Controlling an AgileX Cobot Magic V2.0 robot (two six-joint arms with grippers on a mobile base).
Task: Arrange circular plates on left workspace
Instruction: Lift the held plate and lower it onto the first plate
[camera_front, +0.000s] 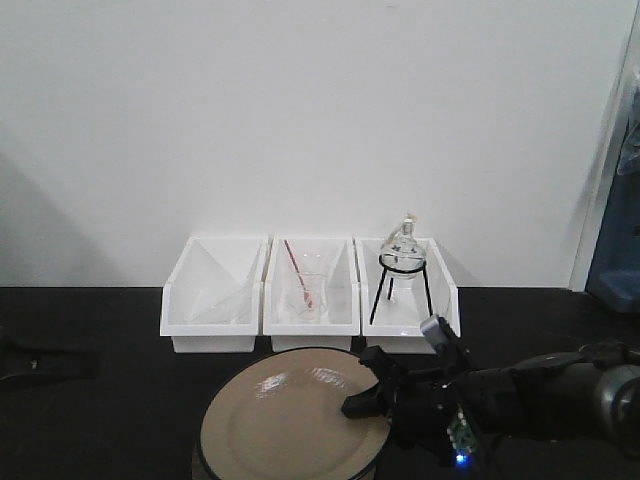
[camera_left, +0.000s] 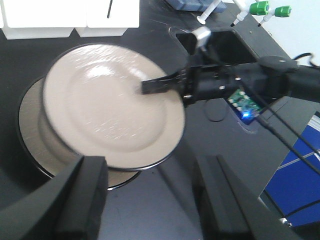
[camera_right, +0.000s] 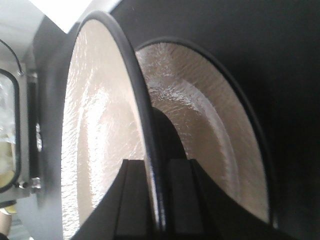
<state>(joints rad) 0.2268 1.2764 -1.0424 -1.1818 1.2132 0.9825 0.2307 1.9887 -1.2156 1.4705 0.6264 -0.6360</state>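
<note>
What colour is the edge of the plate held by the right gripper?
Black edge on the held plate; best in the right wrist view.

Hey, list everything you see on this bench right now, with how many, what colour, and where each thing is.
Upper plate: one, beige, lifted above the other plate.
Lower plate: one, beige, lying on the countertop.
Countertop: one, black, under everything.
White bins: three, in a row against the wall.
Beaker: one, clear, in the middle bin with a red rod.
Round-bottom flask: one, clear, on a black tripod in the right bin.
Green-capped items: two, at the far edge; kind unclear.
Right gripper: black, shut on the upper plate's rim.
Left gripper: black, open, empty, above the countertop.
</note>
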